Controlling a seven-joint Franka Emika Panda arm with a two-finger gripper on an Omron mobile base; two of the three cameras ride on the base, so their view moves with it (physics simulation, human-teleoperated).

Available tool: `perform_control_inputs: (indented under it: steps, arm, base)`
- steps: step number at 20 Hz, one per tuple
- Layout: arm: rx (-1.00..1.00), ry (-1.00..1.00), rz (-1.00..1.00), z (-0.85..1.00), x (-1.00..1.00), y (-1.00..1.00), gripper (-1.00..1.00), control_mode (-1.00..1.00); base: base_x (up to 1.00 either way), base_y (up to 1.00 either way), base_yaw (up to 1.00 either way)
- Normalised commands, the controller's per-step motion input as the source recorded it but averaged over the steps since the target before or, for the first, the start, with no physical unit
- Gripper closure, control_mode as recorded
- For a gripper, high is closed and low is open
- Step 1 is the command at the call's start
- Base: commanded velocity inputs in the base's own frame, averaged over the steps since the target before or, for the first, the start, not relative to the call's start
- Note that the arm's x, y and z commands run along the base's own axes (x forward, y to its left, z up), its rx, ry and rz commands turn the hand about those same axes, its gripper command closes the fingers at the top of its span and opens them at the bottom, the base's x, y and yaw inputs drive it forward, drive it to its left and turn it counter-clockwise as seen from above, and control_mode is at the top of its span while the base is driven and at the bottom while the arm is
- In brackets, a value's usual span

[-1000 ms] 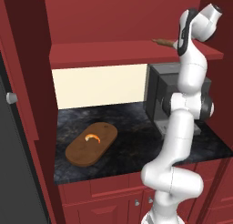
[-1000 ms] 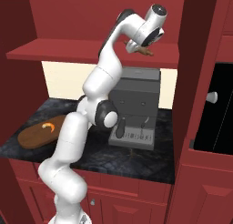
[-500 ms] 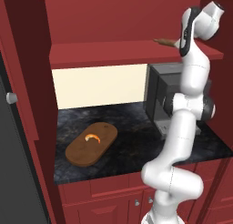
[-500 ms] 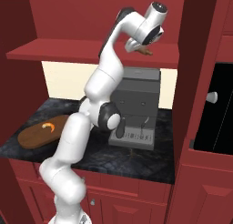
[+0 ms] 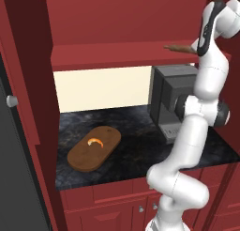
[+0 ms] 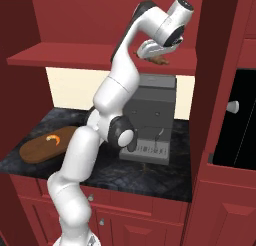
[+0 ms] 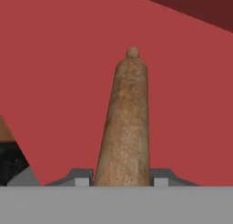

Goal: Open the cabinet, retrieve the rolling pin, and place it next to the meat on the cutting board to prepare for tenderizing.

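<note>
The fingers [image 7: 122, 180] have just closed around the rolling pin [image 7: 125, 123] lying on the cabinet [image 5: 117, 56] shelf, so retrieval is secured and carrying to the cutting board [image 5: 93, 148] remains.

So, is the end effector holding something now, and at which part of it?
Yes. The end effector is shut on the rolling pin, up at the cabinet shelf. The fingers sit on either side of the thick body, with most of its length pointing away from the hand.
</note>
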Motion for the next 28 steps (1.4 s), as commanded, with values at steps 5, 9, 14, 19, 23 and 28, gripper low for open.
perform_control_inputs:
  steps: [5,9,14,19,23,28]
  arm:
    - [0.11,-0.07,0.01,-0.75,-0.78,0.37,1.00,-1.00]
    - [0.12,-0.13,0.01,-0.57,-0.78,0.52,1.00,-1.00]
    - [0.09,-0.18,0.00,-0.42,-0.72,0.63,1.00,-1.00]
    - [0.04,-0.26,0.00,-0.20,-0.66,0.84,1.00,-1.00]
    - [0.06,-0.30,0.00,-0.06,-0.70,0.77,1.00,-1.00]
    - [0.05,-0.32,0.00,0.00,-0.89,0.60,1.00,-1.00]
  base:
    - [0.00,0.00,0.00]
    - [0.00,0.00,0.00]
    - [0.00,0.00,0.00]
    - [0.00,0.00,0.00]
    - [0.00,0.00,0.00]
    - [0.00,0.00,0.00]
